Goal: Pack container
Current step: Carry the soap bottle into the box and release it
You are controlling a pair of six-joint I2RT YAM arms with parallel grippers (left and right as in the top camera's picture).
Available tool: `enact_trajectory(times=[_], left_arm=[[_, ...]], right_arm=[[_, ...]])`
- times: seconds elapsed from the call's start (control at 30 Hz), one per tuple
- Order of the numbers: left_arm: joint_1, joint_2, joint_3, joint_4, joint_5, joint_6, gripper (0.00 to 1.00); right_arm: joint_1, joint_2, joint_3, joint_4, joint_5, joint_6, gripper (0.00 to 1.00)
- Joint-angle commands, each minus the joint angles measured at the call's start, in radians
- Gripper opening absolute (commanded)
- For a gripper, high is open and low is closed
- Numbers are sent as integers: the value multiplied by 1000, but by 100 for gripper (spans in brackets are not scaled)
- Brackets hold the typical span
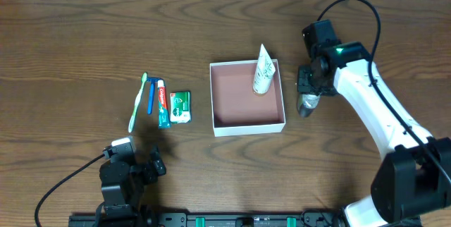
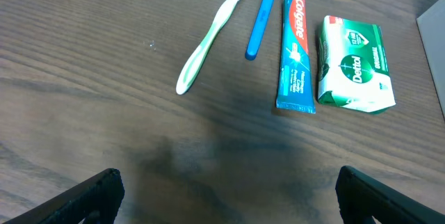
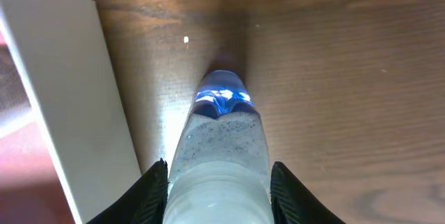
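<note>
The container (image 1: 236, 96), a shallow white box with a pink-brown inside, sits mid-table; its white wall shows in the right wrist view (image 3: 69, 92). A white tube (image 1: 263, 72) stands in its far right corner. My right gripper (image 1: 308, 89) is just right of the box, shut on a translucent bottle (image 3: 221, 140) with a blue tip, which points down at the table (image 1: 307, 105). Its fingers (image 3: 217, 189) press both sides of the bottle. My left gripper (image 1: 134, 167) is open and empty near the front left edge (image 2: 226, 196).
Left of the box lie a green toothbrush (image 1: 137, 103) (image 2: 208, 40), a blue razor (image 1: 151, 94) (image 2: 259, 19), a toothpaste tube (image 1: 163, 103) (image 2: 295, 50) and a green and white soap packet (image 1: 181, 106) (image 2: 354, 64).
</note>
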Motion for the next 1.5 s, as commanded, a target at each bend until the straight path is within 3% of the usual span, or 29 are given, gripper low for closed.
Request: enact_trajectory(times=[0.0, 0.2, 0.4, 0.6, 1.13, 1.3, 1.47], left_arm=[[5, -5, -14, -3, 0, 13, 98], [5, -5, -14, -3, 0, 13, 98], [5, -5, -14, -3, 0, 13, 98], [5, -5, -14, -3, 0, 13, 98], [5, -5, -14, -3, 0, 13, 98], [5, -5, -14, -3, 0, 13, 98], [5, -5, -14, -3, 0, 13, 98]], right_arm=[[0, -140, 112, -35, 21, -40, 32], [48, -307, 243, -154, -48, -73, 33], [154, -377, 251, -183, -167, -42, 33], [239, -306, 226, -186, -176, 74, 33], [258, -53, 183, -85, -117, 82, 33], [258, -28, 147, -78, -98, 82, 38], [259, -28, 92, -46, -99, 86, 53]])
